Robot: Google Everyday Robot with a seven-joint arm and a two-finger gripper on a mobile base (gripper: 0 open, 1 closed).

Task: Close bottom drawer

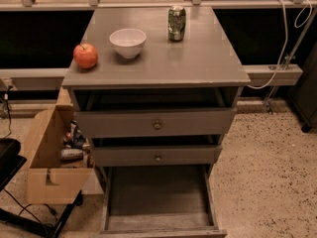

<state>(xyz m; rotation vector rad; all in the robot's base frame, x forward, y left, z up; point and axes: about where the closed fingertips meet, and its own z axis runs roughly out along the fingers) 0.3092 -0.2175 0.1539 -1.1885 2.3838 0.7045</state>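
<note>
Your gripper is out of view, so you cannot tell its state; nearest you, the grey wooden bottom drawer (158, 197) stands pulled well out from the grey cabinet (198, 63); above it, 2 larger grey drawer fronts (156, 123) sit slightly ajar; at left stands an open brown cardboard box (47, 182); farther back, the cabinet top carries a round red apple (85, 55), a white bowl (128, 42) and a green drink can (177, 23).

Grey cabinet top (203, 58) with apple (85, 55), bowl (128, 42), can (177, 23) (upright)

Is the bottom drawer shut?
No, the bottom drawer is pulled far out, and the hand is out of view.
</note>
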